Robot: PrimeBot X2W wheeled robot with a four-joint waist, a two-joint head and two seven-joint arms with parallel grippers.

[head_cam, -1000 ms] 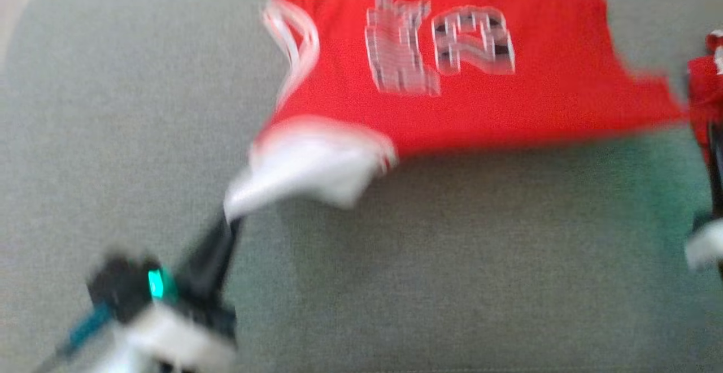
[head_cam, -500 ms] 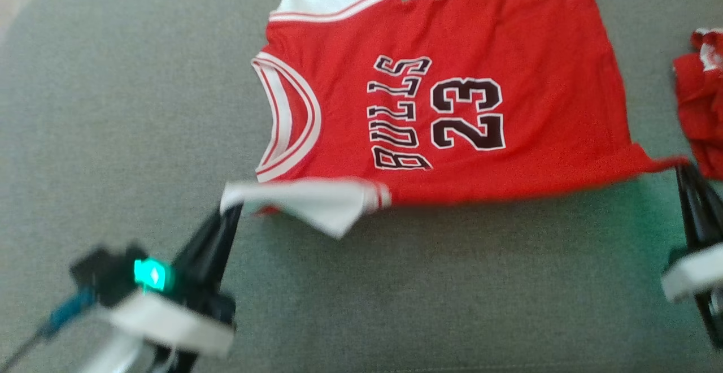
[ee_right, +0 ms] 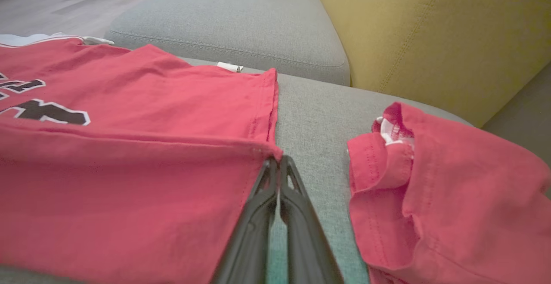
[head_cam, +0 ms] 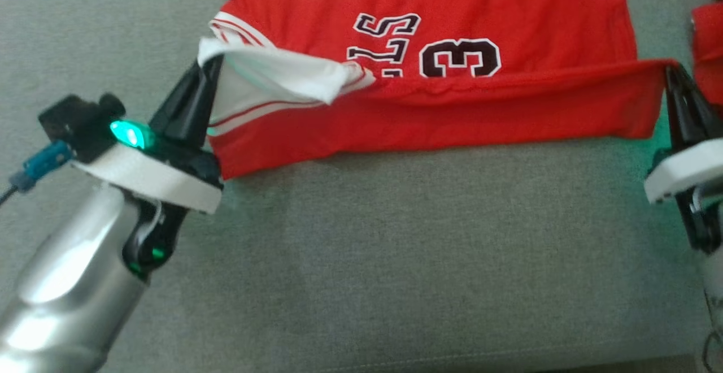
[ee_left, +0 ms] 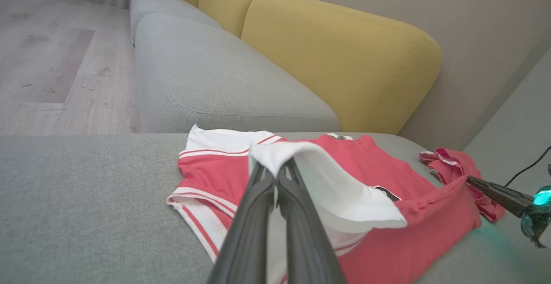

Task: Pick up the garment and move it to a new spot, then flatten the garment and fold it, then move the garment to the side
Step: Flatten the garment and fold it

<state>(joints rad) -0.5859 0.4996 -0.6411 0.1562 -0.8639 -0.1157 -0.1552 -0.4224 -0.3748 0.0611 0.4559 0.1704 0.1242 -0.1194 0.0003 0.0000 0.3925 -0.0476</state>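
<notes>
The garment is a red jersey with white sleeves and black lettering, lying on the grey sofa seat. Its near long edge is lifted off the cushion and carried over the printed front. My left gripper is shut on the white sleeve at the collar end. My right gripper is shut on the red hem corner at the other end. In the left wrist view the fingers pinch the white sleeve. In the right wrist view the fingers pinch the red hem corner.
A second red garment lies crumpled on the seat just right of the jersey, also at the head view's right edge. Yellow back cushions stand behind the seat. A wooden floor lies past the sofa's far end.
Both grippers have lifted the jersey's near edge and carried it away from me over the front, covering the lower part of the lettering. The head camera has shifted too.
</notes>
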